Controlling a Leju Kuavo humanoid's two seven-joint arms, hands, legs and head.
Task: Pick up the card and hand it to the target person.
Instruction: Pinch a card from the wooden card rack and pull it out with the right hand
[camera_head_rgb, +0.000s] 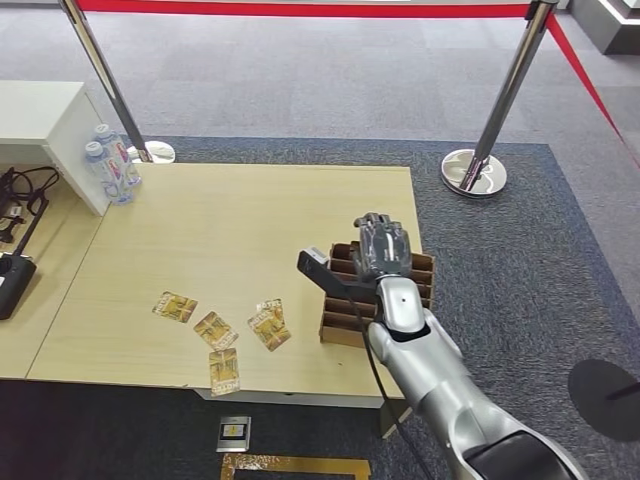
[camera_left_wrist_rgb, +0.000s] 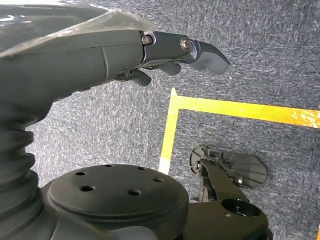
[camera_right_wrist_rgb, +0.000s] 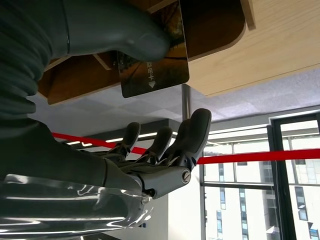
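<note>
Card, dark and glossy with a gold pattern and white printed characters (camera_right_wrist_rgb: 154, 67): it stands in the brown cardboard slotted box (camera_head_rgb: 341, 300) at the near right corner of the pale wood-grain bench (camera_head_rgb: 249, 220). In the right wrist view the thick grey thumb of the right hand (camera_head_rgb: 383, 245) lies against the card's face, while the dark fingers (camera_right_wrist_rgb: 188, 142) are extended and well apart from the card. Whether the card is actually pinched cannot be told; no finger is seen on its far face. In the head view the right hand hovers over the box, palm down, at the end of the silver right arm (camera_head_rgb: 438, 380).

The left hand (camera_left_wrist_rgb: 181, 52) hangs over grey-blue carpet (camera_left_wrist_rgb: 264, 45) crossed by a yellow tape line (camera_left_wrist_rgb: 245, 109). Its fingers are loosely extended and hold nothing.

Five more gold-patterned cards lie flat on the bench to the left of the box: one (camera_head_rgb: 174, 306), one (camera_head_rgb: 215, 330), two overlapping and one at the near edge (camera_head_rgb: 224, 370). Clear plastic water bottles (camera_head_rgb: 112, 165) stand at the far left, beside a white cabinet (camera_head_rgb: 45, 125). Two chrome stanchions (camera_head_rgb: 483, 150) carry a red belt (camera_head_rgb: 302, 8) beyond the bench.
</note>
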